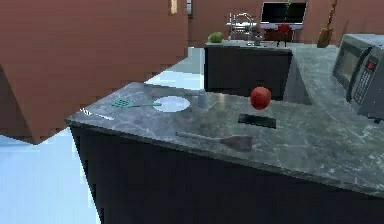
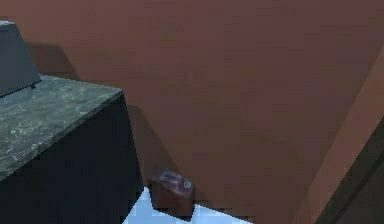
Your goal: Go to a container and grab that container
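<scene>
Container, probably the small brown box [image 2: 172, 192], lies low on the floor [image 2: 215, 216] just right of the dark counter [image 2: 70, 170], so reach downward; how the jaws stand I cannot tell.

The bench [image 1: 320, 150] carries one red apple [image 1: 261, 97], one white plate [image 1: 171, 103], one green mesh-headed swatter [image 1: 125, 102], one grey spatula [image 1: 222, 140], one small dark flat slab [image 1: 257, 119] and one microwave [image 1: 365, 68]. Farther back there are one green round thing [image 1: 215, 38] and one dark screen [image 1: 283, 12]. In the arm side view, one brown box [image 2: 173, 192] lies on the floor [image 2: 205, 216], near the bench's dark side.
</scene>
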Controlling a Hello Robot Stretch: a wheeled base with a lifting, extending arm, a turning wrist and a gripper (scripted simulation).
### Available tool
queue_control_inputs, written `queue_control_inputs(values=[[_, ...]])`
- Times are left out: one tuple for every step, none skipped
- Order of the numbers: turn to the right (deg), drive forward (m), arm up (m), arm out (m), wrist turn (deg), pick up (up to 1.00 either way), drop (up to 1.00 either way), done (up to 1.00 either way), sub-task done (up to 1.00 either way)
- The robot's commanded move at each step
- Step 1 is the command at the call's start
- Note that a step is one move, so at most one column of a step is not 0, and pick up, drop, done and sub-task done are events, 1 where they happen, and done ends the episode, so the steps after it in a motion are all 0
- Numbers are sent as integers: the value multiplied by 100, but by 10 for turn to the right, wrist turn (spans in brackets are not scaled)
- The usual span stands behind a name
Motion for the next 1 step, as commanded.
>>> queue_control_inputs(values=[[0,0,0,48,0,0,0,0,0]])
